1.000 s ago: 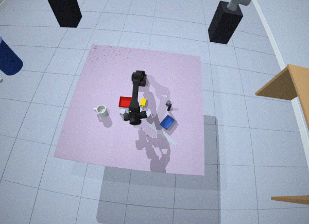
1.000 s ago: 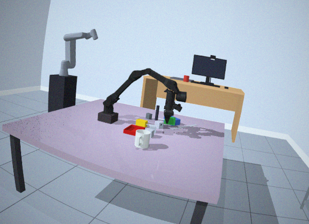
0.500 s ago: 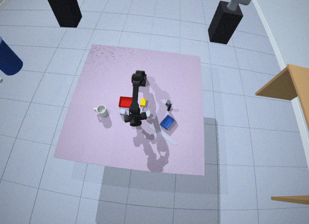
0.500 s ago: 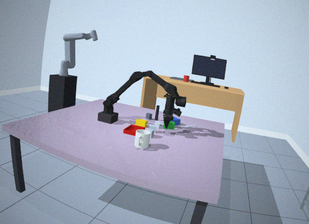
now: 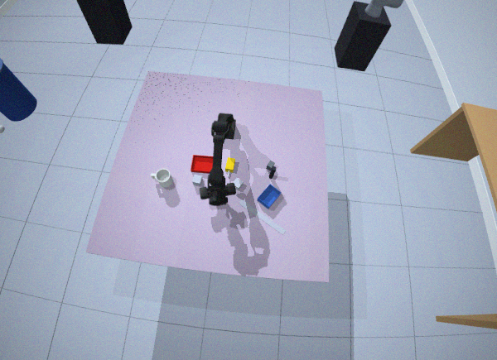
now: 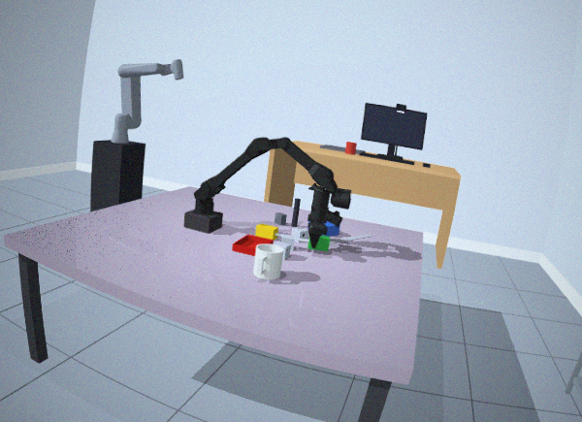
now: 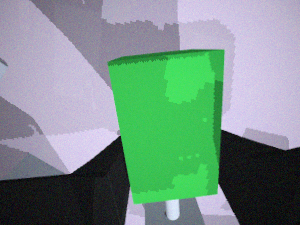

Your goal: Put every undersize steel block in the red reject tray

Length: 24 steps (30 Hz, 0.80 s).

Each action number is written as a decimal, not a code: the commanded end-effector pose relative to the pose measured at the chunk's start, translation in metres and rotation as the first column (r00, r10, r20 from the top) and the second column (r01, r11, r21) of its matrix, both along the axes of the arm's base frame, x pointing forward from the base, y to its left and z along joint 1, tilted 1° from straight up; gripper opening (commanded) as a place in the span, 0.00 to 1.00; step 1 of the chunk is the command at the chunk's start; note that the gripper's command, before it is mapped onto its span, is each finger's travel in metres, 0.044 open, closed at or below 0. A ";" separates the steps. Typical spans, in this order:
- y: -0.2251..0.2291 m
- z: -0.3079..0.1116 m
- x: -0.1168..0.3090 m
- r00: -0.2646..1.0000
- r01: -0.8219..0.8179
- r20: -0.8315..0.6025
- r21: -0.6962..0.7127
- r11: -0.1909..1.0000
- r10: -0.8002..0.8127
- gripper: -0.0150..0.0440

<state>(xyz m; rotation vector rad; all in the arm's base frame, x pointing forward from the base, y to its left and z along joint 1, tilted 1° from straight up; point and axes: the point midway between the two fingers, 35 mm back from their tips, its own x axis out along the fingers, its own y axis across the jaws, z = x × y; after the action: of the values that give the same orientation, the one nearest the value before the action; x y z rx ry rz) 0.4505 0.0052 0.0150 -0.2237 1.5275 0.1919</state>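
From my station: the black six-joint arm (image 5: pixel 217 157) (image 6: pixel 286 143) arched up from its base, elbow high, forearm sloping down to a near-vertical wrist. I had the black parallel-jaw gripper (image 6: pixel 315 243) (image 7: pixel 164 132) pointing downward, fingers clamped on the green gauge block.

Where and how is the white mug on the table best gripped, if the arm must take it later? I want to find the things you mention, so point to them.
I would grip the side wall of the mug (image 5: pixel 164 178) (image 6: pixel 268 262) near the rim, coming from above, one finger inside and one outside, away from the handle. It stands upright, its mouth is open upward, and the handle sticks out sideways.
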 end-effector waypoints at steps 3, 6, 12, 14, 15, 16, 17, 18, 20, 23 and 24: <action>0.000 -0.006 0.004 1.000 -0.006 0.008 0.002 1.000 0.006 0.25; 0.000 -0.006 0.004 1.000 -0.006 0.009 0.002 1.000 0.006 0.25; -0.001 -0.007 0.001 1.000 -0.006 0.011 0.003 1.000 0.006 0.25; -0.001 -0.008 0.000 1.000 -0.006 0.012 0.003 1.000 0.006 0.25; -0.001 -0.008 -0.001 1.000 -0.006 0.012 0.003 1.000 0.006 0.25; -0.001 -0.008 -0.002 1.000 -0.006 0.013 0.003 1.000 0.006 0.25; -0.001 -0.008 -0.002 1.000 -0.006 0.013 0.003 1.000 0.006 0.25; -0.002 -0.009 -0.003 1.000 -0.006 0.013 0.003 1.000 0.006 0.25; -0.002 -0.009 -0.004 1.000 -0.006 0.014 0.004 1.000 0.006 0.25; -0.002 -0.010 -0.006 1.000 -0.006 0.015 0.004 1.000 0.006 0.25; -0.002 -0.010 -0.006 1.000 -0.006 0.016 0.004 1.000 0.006 0.25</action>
<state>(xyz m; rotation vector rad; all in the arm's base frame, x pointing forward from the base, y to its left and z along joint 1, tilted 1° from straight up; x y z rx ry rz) 0.4441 0.0029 0.0004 -0.2232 1.5284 0.1927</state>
